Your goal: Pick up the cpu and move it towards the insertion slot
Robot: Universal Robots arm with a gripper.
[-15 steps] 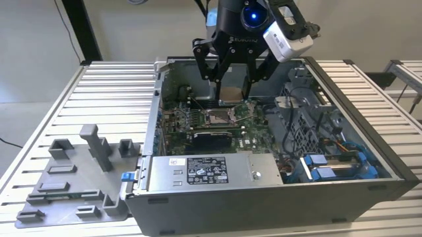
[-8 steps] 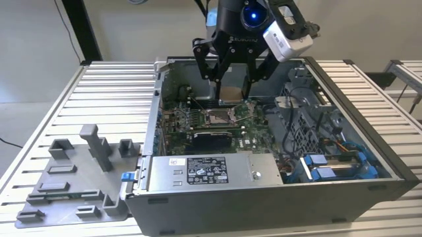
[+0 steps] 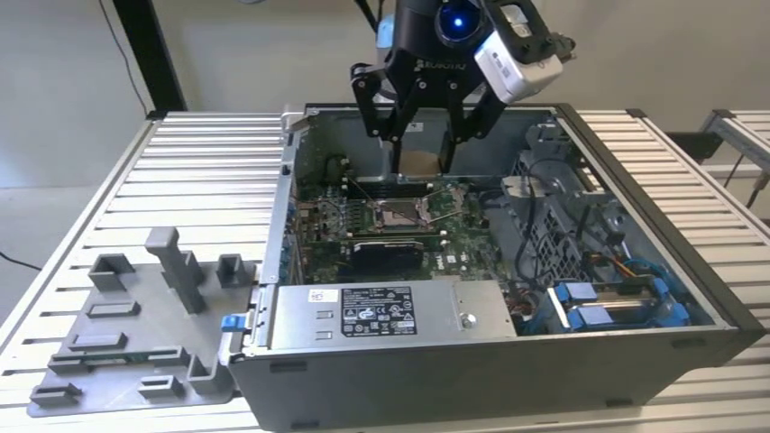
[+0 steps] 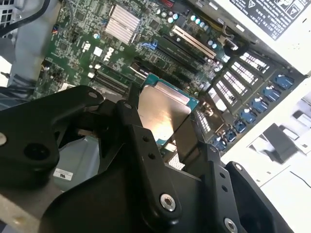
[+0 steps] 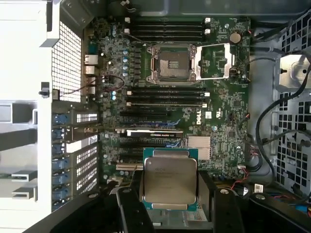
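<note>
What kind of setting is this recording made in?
Likely a robotics lab or PC-assembly test bench: an open computer case on a slatted metal table, a grey fixture tray beside it, the gripper holding the cpu.

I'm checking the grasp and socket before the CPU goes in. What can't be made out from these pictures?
- The cpu: in both wrist views the claw covers its gripped edges, so the contact is hidden.
- The cpu's underside: faces away in both wrist views.
- The insertion slot: its contacts are too small to judge in the first wrist view; in the exterior view it is unblocked but small.
</note>
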